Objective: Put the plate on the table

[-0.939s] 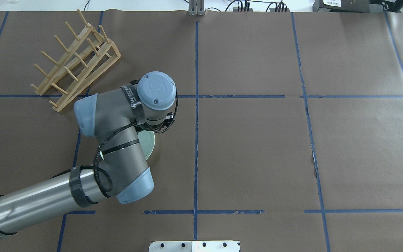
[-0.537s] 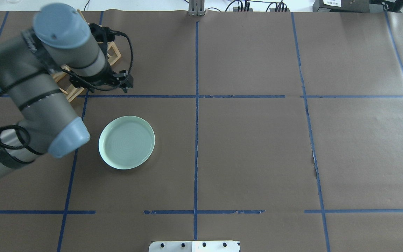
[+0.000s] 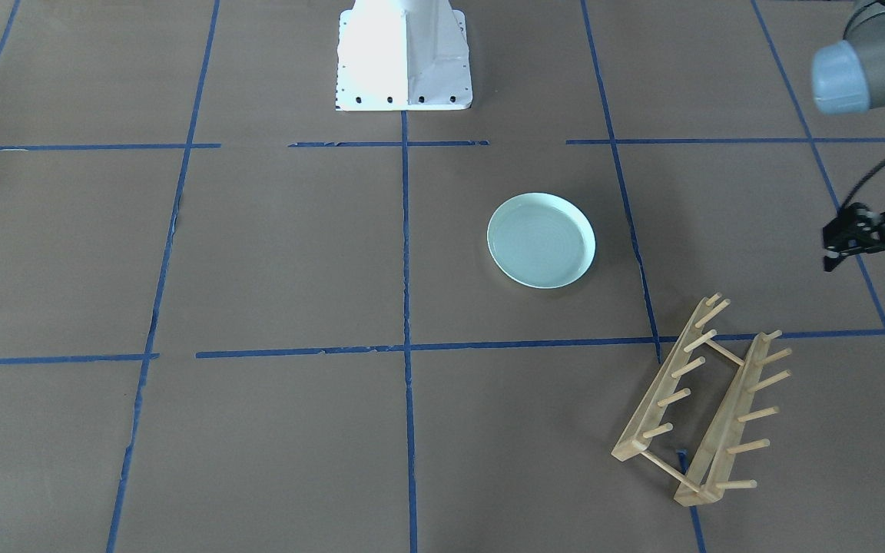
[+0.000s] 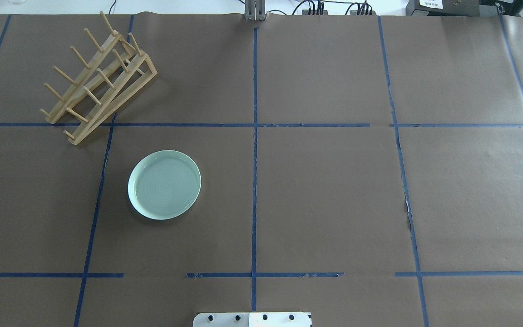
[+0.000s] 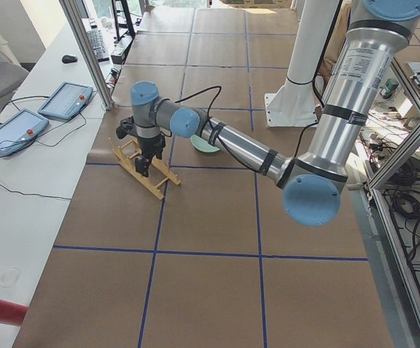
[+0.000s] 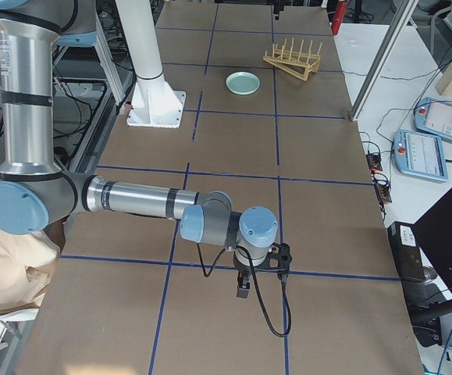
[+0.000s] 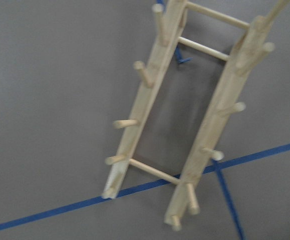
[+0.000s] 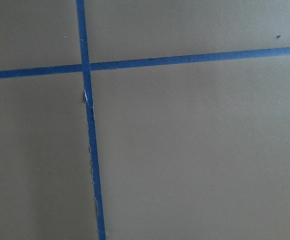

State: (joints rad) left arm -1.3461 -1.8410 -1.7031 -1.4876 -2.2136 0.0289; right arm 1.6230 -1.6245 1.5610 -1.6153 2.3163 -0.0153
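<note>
Clear of the plate (image 4: pixel 164 185) since the earlier frame, my left gripper (image 3: pixel 873 265) hangs spread near the wooden peg rack (image 4: pixel 98 81); plate rests flat on the table (image 4: pixel 334 195), placement apparently done, only retreat remains; right gripper (image 6: pixel 261 277) state I cannot tell

The left arm (image 5: pixel 231 145) has swung away from over the plate (image 4: pixel 164 185) and passed across the rack (image 4: pixel 98 77). It has now almost left the overhead view, with only a black bit showing at that view's left edge. Plate and rack both lie fully uncovered. The left gripper (image 3: pixel 873 265) now hangs near the rack, well clear of the plate.
</note>
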